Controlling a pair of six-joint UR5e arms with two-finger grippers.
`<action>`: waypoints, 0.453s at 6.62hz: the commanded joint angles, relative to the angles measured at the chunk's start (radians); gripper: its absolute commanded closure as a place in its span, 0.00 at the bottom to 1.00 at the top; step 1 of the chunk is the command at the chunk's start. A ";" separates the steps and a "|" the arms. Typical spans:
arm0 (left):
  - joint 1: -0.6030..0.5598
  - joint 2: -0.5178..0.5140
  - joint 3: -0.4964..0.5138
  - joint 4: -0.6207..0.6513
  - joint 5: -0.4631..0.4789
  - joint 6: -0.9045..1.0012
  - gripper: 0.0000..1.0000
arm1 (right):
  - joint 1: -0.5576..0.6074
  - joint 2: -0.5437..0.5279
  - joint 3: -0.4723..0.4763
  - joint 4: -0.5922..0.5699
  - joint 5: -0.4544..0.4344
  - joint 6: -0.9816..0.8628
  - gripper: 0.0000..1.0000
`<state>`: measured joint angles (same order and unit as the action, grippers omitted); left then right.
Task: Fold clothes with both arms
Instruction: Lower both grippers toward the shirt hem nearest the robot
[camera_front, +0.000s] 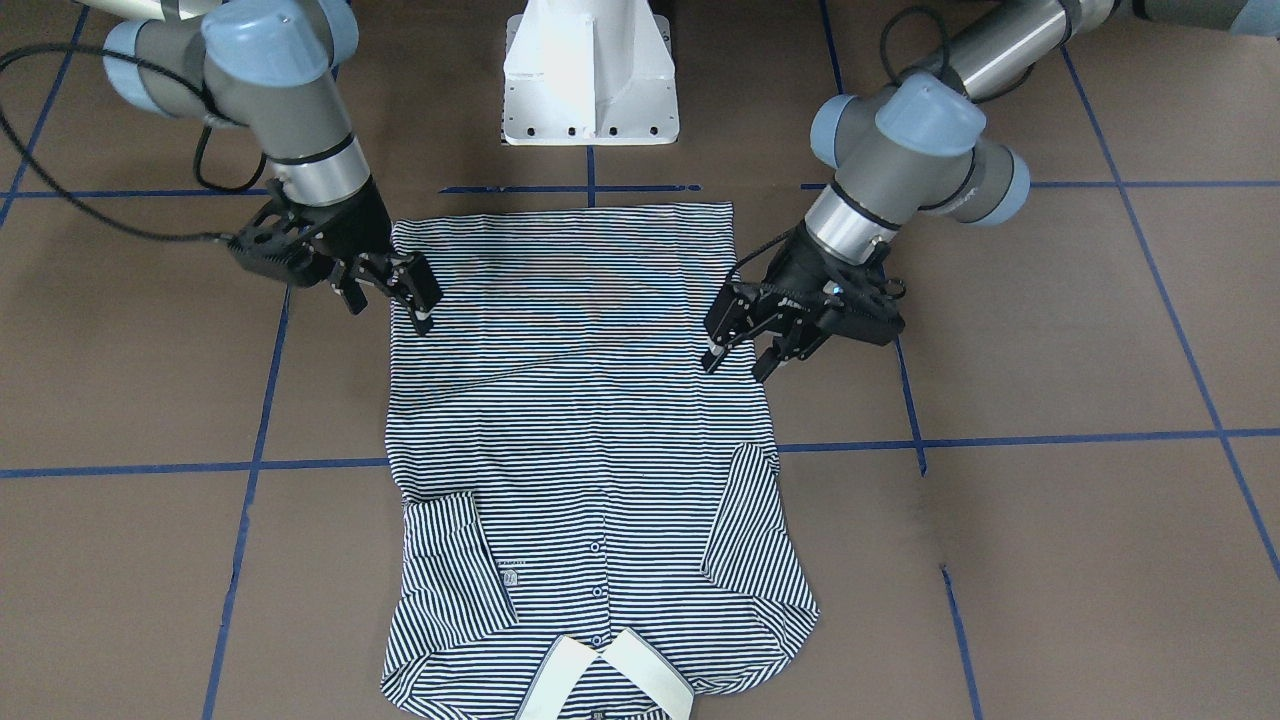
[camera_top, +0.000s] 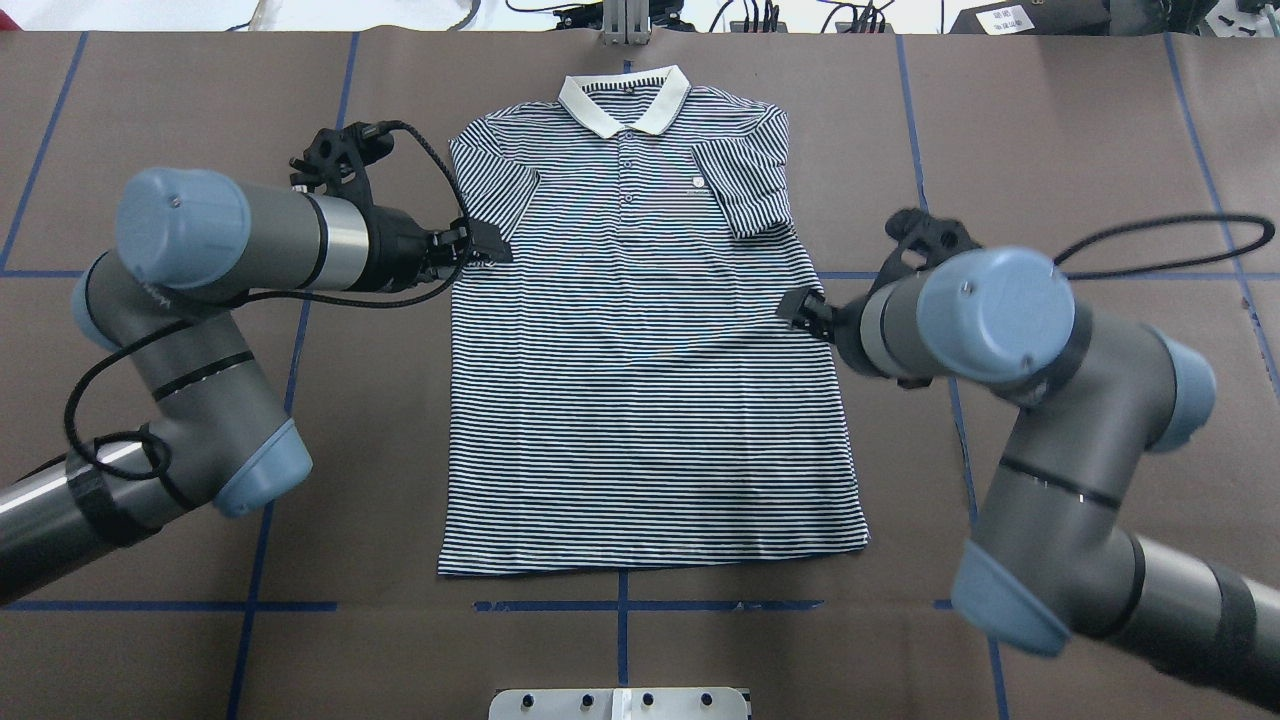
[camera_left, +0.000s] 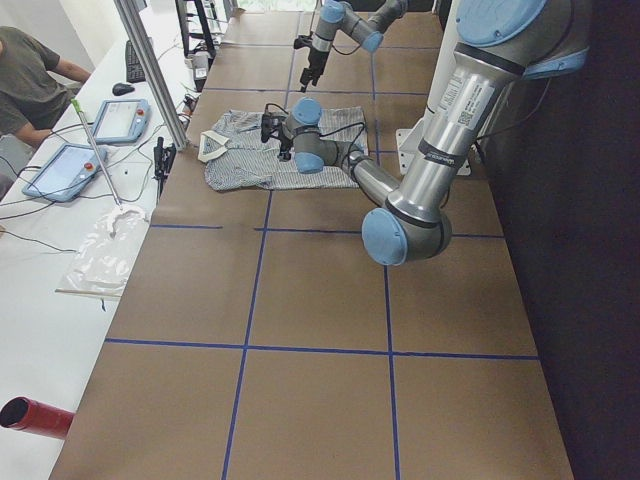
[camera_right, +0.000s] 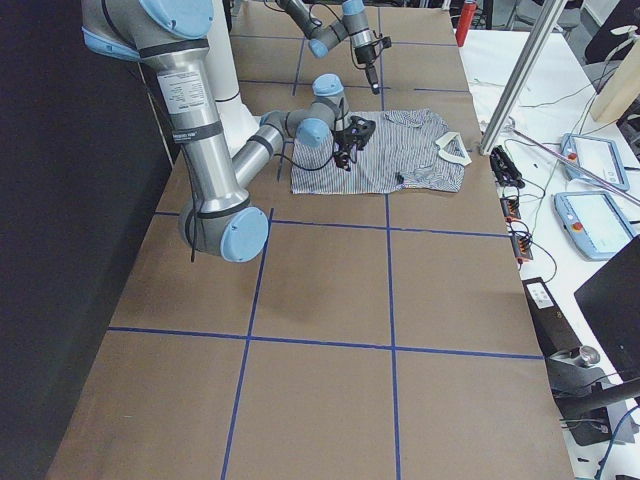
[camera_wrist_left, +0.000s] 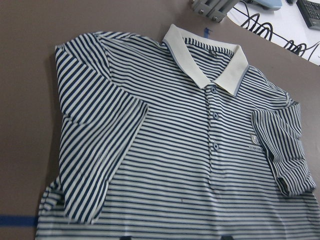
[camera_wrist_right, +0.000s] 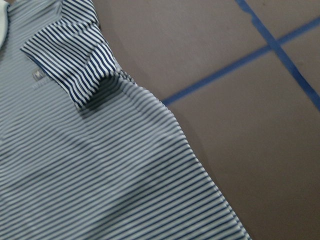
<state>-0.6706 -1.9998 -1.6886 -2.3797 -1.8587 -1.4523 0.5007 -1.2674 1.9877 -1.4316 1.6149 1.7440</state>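
The striped polo shirt (camera_top: 640, 380) lies flat and face up on the brown table, its white collar (camera_top: 625, 100) pointing away from the robot and both short sleeves folded in over the chest. My left gripper (camera_top: 490, 245) is open and hovers at the shirt's left edge, just below the left sleeve; in the front-facing view (camera_front: 738, 362) its fingers are spread over that edge. My right gripper (camera_top: 800, 310) is open at the shirt's right edge, below the right sleeve, and also shows in the front-facing view (camera_front: 390, 300). Neither holds cloth. The left wrist view shows the collar, buttons and logo (camera_wrist_left: 254, 140).
The white pedestal base (camera_front: 590, 80) stands behind the shirt's hem. Blue tape lines (camera_top: 250, 606) cross the table. In the exterior left view an operator (camera_left: 30, 80) sits beside tablets, and a plastic bag (camera_left: 105, 255) and a red cylinder (camera_left: 35, 415) lie on the side bench.
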 joint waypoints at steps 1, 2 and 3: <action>0.071 0.080 -0.129 0.004 -0.037 -0.043 0.06 | -0.245 -0.098 0.072 -0.061 -0.194 0.214 0.05; 0.075 0.087 -0.114 0.002 -0.090 -0.074 0.06 | -0.305 -0.122 0.071 -0.069 -0.249 0.292 0.10; 0.088 0.087 -0.115 0.002 -0.064 -0.082 0.05 | -0.342 -0.136 0.069 -0.123 -0.269 0.325 0.17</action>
<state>-0.5965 -1.9185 -1.8022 -2.3773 -1.9237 -1.5178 0.2166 -1.3813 2.0563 -1.5089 1.3861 2.0107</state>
